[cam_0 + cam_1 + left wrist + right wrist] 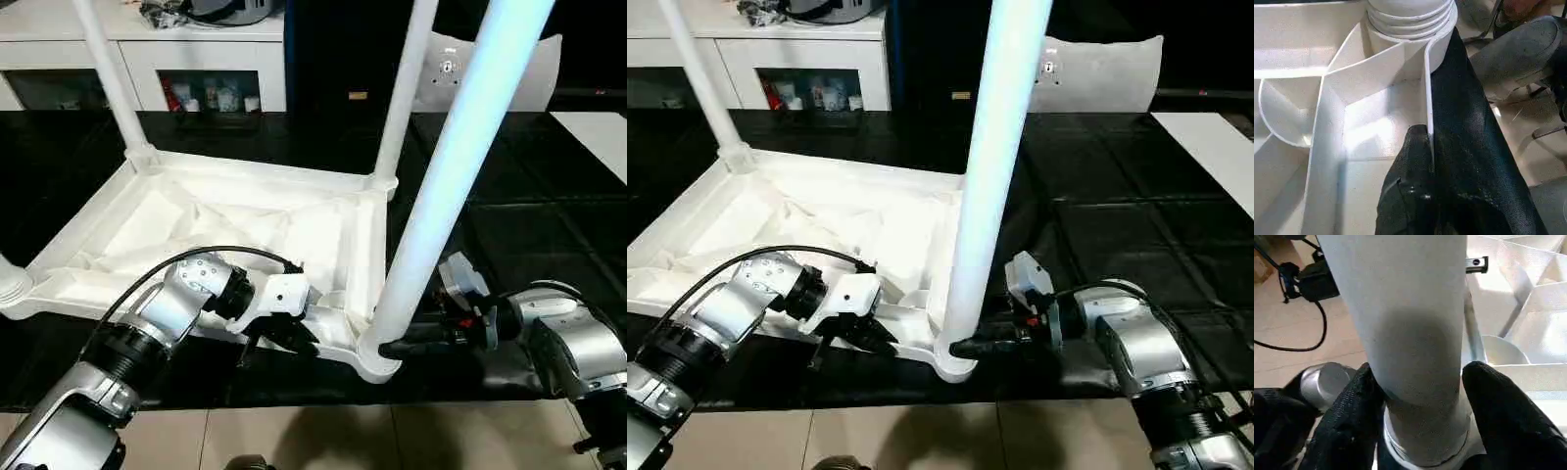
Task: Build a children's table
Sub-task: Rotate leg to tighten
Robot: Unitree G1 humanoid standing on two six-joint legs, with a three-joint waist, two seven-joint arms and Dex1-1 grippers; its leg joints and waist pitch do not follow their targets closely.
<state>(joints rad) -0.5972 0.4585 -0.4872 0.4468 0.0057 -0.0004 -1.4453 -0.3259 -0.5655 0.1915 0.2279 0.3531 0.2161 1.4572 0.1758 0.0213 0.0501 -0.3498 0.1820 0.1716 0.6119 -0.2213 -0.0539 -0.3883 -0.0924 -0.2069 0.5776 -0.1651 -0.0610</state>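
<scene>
The children's table lies upside down: its white ribbed top (245, 220) rests on a black mat. Two white legs (108, 78) (407, 88) stand in the far corner sockets. A third leg (451, 166) stands in the near right socket (377, 362). My left gripper (304, 338) is shut on the top's near rim (1426, 88), just left of that socket. My right gripper (392, 348) comes in from the right. Its black fingers (1356, 396) press on both sides of the third leg's base (1415, 347).
A white cabinet (147, 49) with open shelves stands at the back left. A grey-white cushion (529, 78) leans at the back right. The black mat (509, 225) ends close in front at pale floor tiles (294, 431). A white panel (598, 137) lies at the far right.
</scene>
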